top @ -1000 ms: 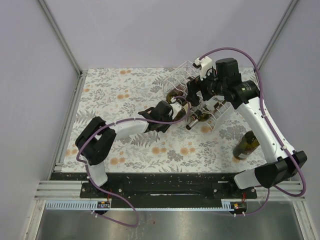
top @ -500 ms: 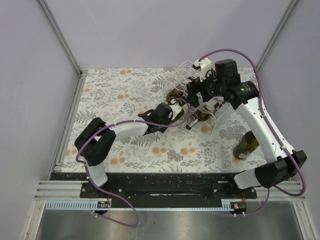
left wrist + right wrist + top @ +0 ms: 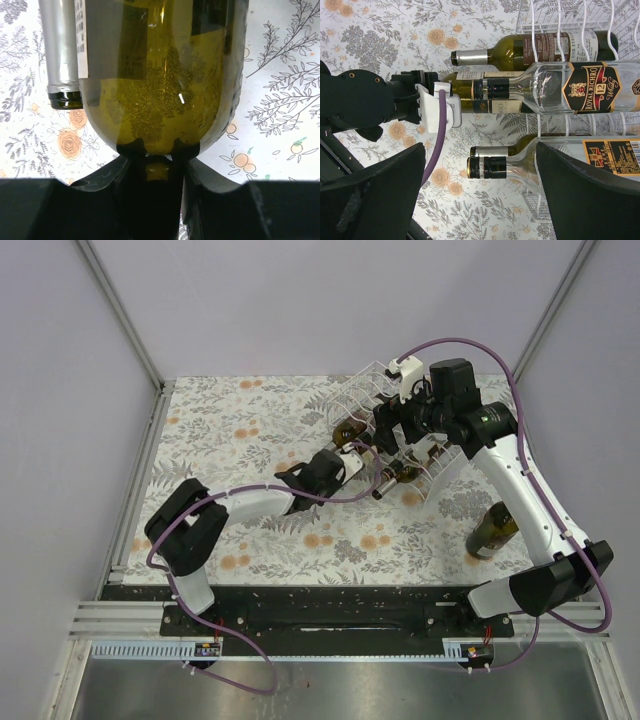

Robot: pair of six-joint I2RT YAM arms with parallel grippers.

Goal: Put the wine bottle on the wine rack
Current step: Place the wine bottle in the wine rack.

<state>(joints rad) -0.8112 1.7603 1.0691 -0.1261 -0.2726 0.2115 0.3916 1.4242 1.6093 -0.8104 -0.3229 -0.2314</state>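
At the near-left side of the clear, thin-ribbed wine rack (image 3: 372, 390), the olive glass wine bottle (image 3: 160, 90) lies on its side under a clear bottle (image 3: 560, 87) labelled ROYAL RICHO 12, my left gripper (image 3: 157, 152) clamped on its neck, my right gripper (image 3: 480, 160) spread wide above the rack.

Seen from your left wrist, the wine bottle (image 3: 160, 85) runs off the top edge, its neck lost in shadow inside the left gripper (image 3: 157, 180); the silver-capped neck (image 3: 60, 50) beside it is cropped too. Your right wrist view cuts the wine rack (image 3: 620, 15) and the clear Royal Richo bottle (image 3: 580, 87) at its right edge
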